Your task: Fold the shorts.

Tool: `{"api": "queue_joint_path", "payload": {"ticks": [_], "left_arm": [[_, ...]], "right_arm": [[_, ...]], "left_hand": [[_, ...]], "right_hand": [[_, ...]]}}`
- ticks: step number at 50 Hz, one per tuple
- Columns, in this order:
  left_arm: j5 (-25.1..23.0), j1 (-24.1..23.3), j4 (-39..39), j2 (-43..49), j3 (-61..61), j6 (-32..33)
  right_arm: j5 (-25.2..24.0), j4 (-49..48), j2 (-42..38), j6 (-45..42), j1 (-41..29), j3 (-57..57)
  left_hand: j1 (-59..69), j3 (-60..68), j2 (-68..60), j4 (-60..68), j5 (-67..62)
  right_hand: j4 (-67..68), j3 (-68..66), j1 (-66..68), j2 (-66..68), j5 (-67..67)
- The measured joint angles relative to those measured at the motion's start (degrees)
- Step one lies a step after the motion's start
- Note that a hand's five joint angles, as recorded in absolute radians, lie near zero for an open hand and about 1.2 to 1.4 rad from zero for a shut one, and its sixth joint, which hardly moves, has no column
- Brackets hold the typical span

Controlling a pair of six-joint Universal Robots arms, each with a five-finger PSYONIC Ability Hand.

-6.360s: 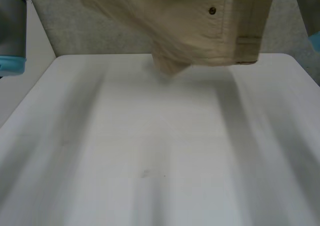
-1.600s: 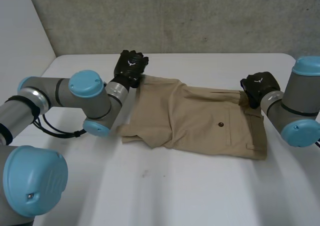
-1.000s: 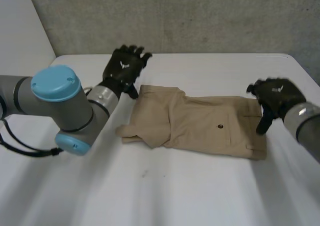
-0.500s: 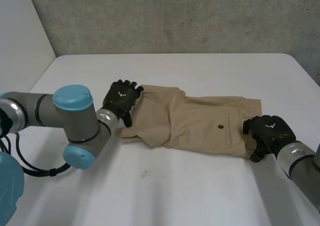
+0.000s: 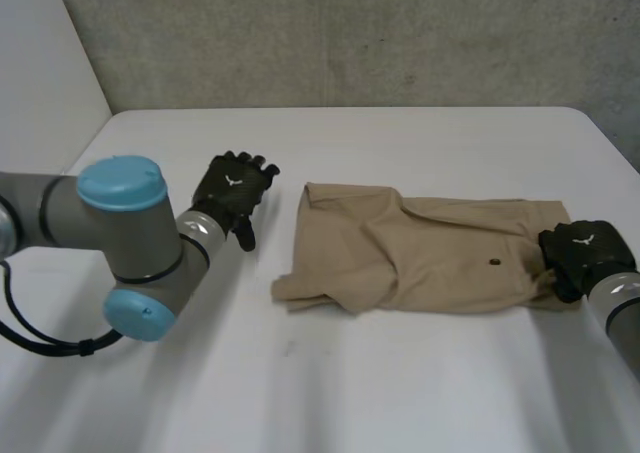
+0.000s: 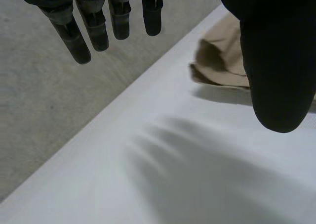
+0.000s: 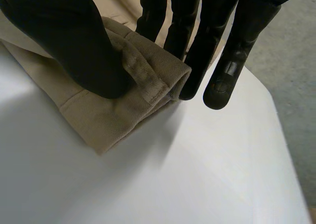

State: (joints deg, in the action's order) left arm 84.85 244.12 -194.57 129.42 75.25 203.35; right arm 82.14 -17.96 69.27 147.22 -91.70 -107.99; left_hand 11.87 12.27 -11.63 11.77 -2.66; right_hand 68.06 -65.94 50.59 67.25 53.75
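Nearest, at about 4 o'clock on the tabletop (image 5: 330, 393), the right hand (image 5: 585, 258) pinches the waistband corner of the shorts (image 5: 430, 263) between thumb and fingers (image 7: 205, 41). The tan shorts lie from the centre out to 3 o'clock, waistband at that hand, leg end rumpled toward 9 o'clock. Farther, near 10 o'clock, the left hand (image 5: 232, 188) hovers apart from the cloth, fingers (image 6: 96, 28) straight and spread, holding nothing. This looks like laying out, no fold made yet; next, the left hand likely needs to take the leg hem and smooth it
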Motion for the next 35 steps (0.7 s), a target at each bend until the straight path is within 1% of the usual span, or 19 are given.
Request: {"api": "queue_joint_path", "payload": {"ticks": [2, 3, 5, 8, 11, 14, 15, 16, 19, 22, 25, 27, 29, 30, 35], "left_arm": [[0.2, 0.4, 1.0, -3.1, 1.6, -0.2], [0.2, 0.4, 1.0, -3.1, 1.6, -0.2], [0.3, 1.3, 2.0, -6.7, 3.7, -0.5], [0.2, 2.1, 2.4, -9.6, 5.8, -0.6], [0.1, 2.9, 2.6, -12.8, 8.5, -0.7], [0.0, 3.2, 2.6, -14.6, 10.4, -0.7], [0.0, 3.2, 2.6, -14.6, 10.4, -0.7], [0.0, 3.2, 2.6, -15.6, 11.7, -0.7], [0.0, 3.1, 2.6, -16.5, 12.9, -0.7], [0.0, 2.8, 2.5, -16.9, 14.0, -0.7], [0.0, 2.6, 2.5, -17.0, 14.3, -0.7], [0.0, 2.4, 2.5, -17.0, 14.5, -0.7], [0.1, 2.3, 2.5, -16.9, 14.5, -0.7], [0.1, 2.2, 2.5, -16.9, 14.5, -0.7], [0.2, 2.0, 2.6, -16.9, 14.5, -0.8]], "right_arm": [[0.0, 1.5, 0.1, -3.8, 1.9, 1.1], [0.0, 1.5, 0.1, -3.8, 1.9, 1.1], [0.1, 4.2, 0.3, -9.4, 4.3, 3.3], [0.2, 6.6, 0.7, -13.5, 5.3, 5.8], [0.2, 10.1, 1.4, -17.2, 4.4, 9.8], [0.1, 12.7, 2.0, -18.5, 1.5, 13.3], [0.1, 12.7, 2.0, -18.5, 1.5, 13.3], [0.0, 14.8, 2.1, -18.8, -2.1, 16.1], [-0.2, 16.8, 1.9, -19.0, -6.6, 19.2], [-0.6, 19.2, 0.5, -19.3, -14.0, 23.8], [-1.1, 20.5, -1.1, -20.0, -19.1, 26.7], [-1.9, 21.6, -3.1, -21.3, -23.8, 28.8], [-2.8, 22.5, -4.6, -22.5, -26.8, 30.0], [-4.0, 23.6, -6.2, -23.7, -29.5, 30.8], [-7.3, 27.1, -10.9, -26.8, -34.5, 32.5]], "left_hand": [[0.0, 0.0, 0.0, 0.0, 0.0], [0.0, 0.0, 0.0, 0.0, 0.0], [0.0, 0.0, 0.0, 0.0, 0.1], [0.0, 0.0, 0.0, 0.0, 0.0], [0.0, 0.0, 0.0, 0.0, 0.0], [0.0, 0.0, 0.0, 0.0, 0.0], [0.0, 0.0, 0.0, 0.0, 0.0], [0.0, 0.0, 0.0, 0.0, 0.0], [0.0, 0.0, 0.0, 0.0, 0.0], [0.0, 0.0, 0.0, 0.0, 0.0], [0.0, 0.0, 0.0, 0.0, 0.0], [0.0, 0.0, 0.0, 0.0, 0.0], [0.0, 0.0, 0.0, 0.0, 0.0], [0.0, 0.0, 0.0, 0.0, 0.1], [0.0, 0.0, 0.0, 0.0, 0.0]], "right_hand": [[0.0, 0.0, 0.6, 0.0, 0.0], [0.0, 0.0, 0.6, 0.0, 0.0], [0.0, 0.0, 0.6, 0.0, 0.0], [0.0, 0.0, 1.0, 0.0, 0.0], [0.0, 0.0, 1.8, 0.0, 0.0], [0.1, -0.1, 2.4, 0.0, 0.8], [0.1, -0.1, 2.4, 0.0, 0.8], [0.1, -0.5, 2.7, 0.0, 1.0], [0.2, -1.5, 2.7, 0.0, 1.2], [0.2, -2.4, 2.7, 0.2, 1.2], [0.2, -2.6, 2.7, 0.6, 1.2], [0.2, -2.6, 2.7, 0.6, 1.2], [0.2, -2.6, 2.7, 0.6, 1.2], [0.2, -2.6, 2.7, 0.6, 1.2], [0.2, -2.6, 2.7, 0.6, 1.2]]}}
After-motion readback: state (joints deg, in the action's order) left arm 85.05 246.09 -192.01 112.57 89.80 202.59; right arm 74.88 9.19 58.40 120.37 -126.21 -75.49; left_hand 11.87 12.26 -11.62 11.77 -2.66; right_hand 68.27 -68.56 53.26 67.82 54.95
